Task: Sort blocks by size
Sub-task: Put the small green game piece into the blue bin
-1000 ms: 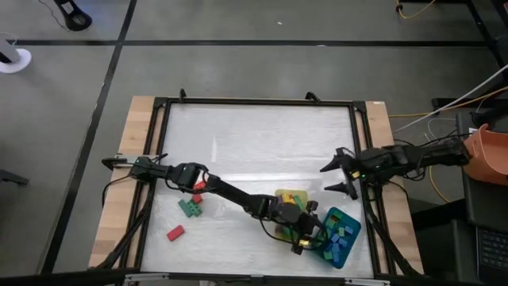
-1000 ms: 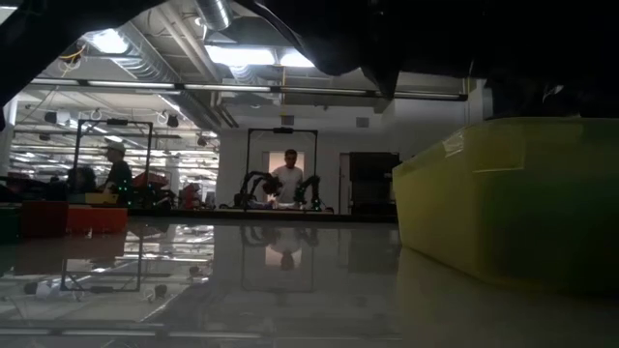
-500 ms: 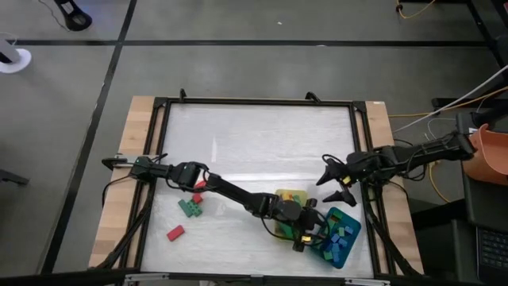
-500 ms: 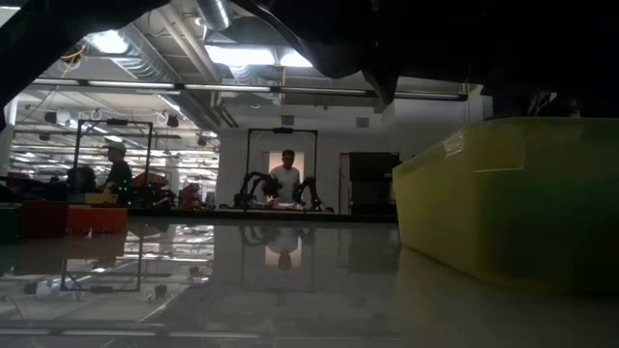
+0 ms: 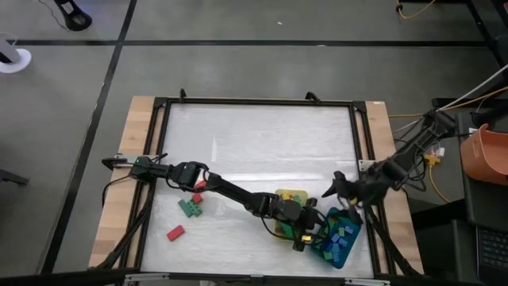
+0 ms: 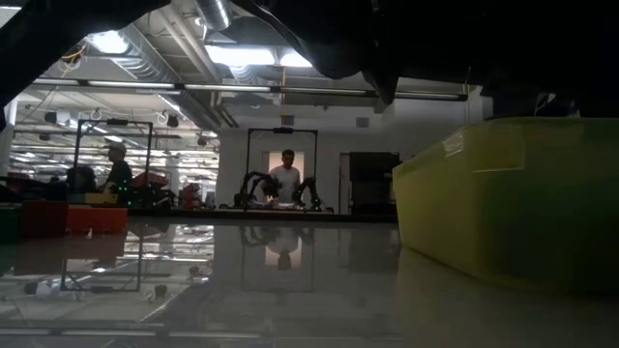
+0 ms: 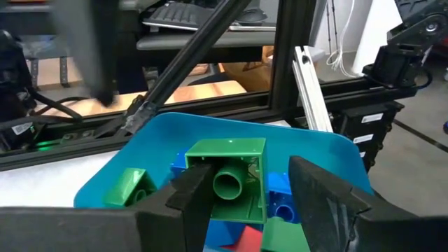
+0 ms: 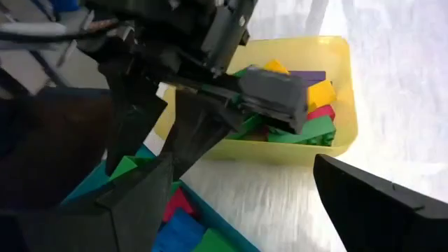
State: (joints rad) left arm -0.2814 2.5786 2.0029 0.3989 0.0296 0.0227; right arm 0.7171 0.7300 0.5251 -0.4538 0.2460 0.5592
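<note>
No text, label, brand, number or sign can be read in any of the views.
</note>
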